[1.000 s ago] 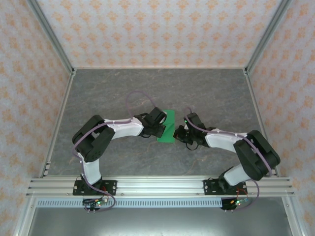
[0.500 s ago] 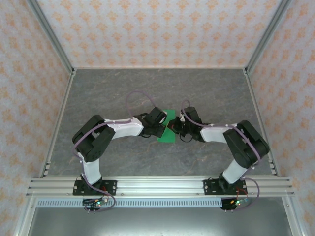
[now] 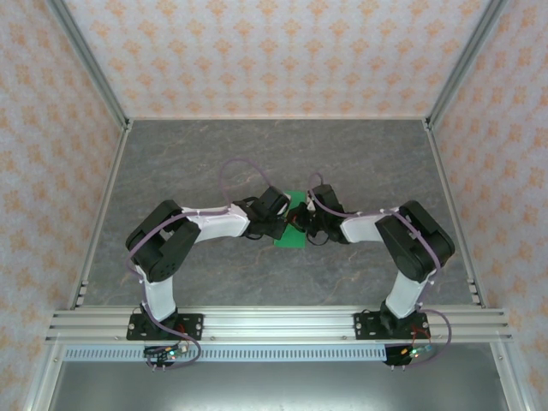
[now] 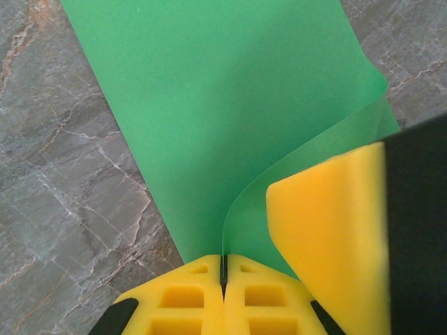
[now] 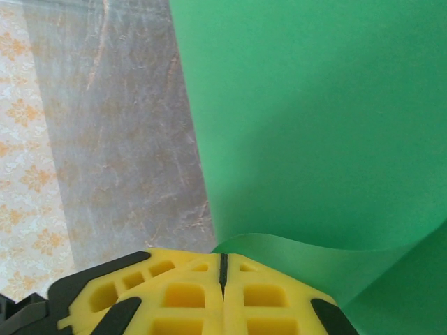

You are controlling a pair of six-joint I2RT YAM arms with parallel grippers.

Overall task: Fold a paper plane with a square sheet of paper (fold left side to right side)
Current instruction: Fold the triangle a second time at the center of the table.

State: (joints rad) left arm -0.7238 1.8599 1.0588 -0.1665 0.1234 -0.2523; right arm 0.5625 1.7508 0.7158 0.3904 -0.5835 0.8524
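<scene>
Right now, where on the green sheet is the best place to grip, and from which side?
Pinch the square sheet of paper at its raised, curled edge, coming in low from the left, as the left gripper seems to. That flap stands off the table, so a gripper can close on both faces; the rest lies flat.

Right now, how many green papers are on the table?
1. The paper lies in the middle of the table. One edge is lifted and pinched by the left gripper. The shut right gripper sits by the curl. More could hide underneath.
</scene>
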